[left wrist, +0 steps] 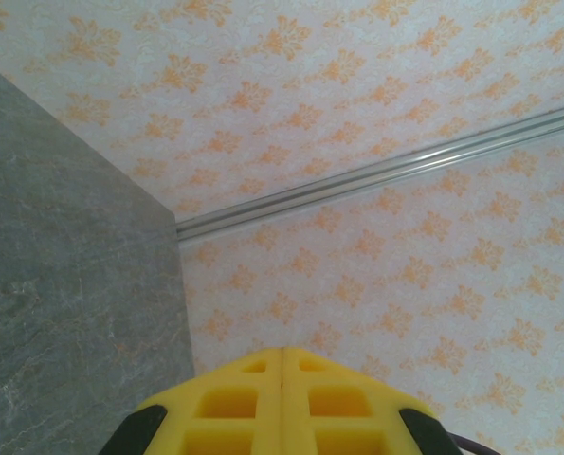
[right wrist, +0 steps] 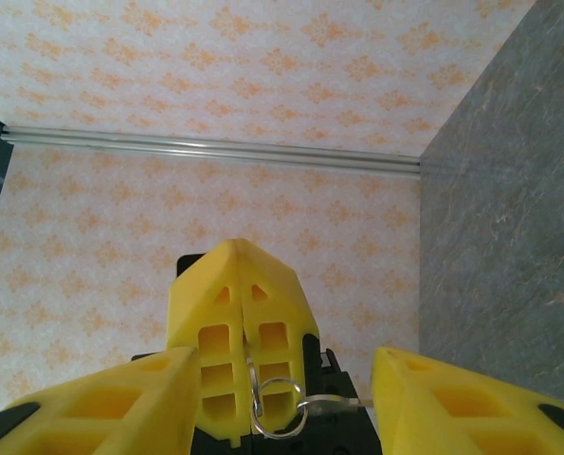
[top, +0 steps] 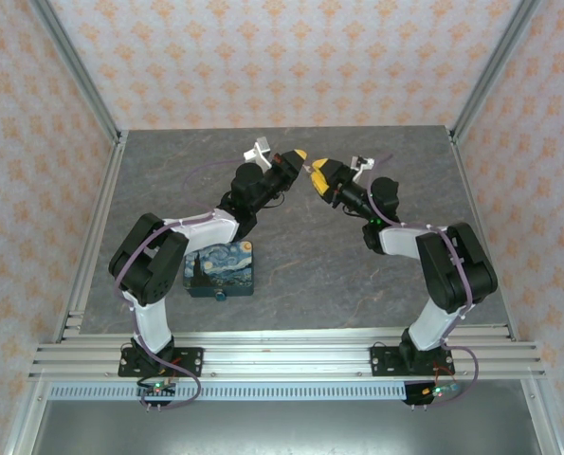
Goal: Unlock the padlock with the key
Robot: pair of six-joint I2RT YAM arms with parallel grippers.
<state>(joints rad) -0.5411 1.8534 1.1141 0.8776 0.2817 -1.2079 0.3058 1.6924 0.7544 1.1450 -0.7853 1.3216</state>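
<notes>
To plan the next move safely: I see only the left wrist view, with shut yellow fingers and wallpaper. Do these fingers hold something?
Observer: Yes. In the right wrist view a metal key ring hangs from the shut left gripper.
Operator: Where is the right gripper?
Observer: The right gripper faces it, jaws open on both sides of the ring.
Operator: The padlock?
Observer: A tiny teal padlock sits at the near side of the painted box.

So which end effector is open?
The right end effector: its fingers stand apart, while the left end effector is shut on a metal ring.
</notes>
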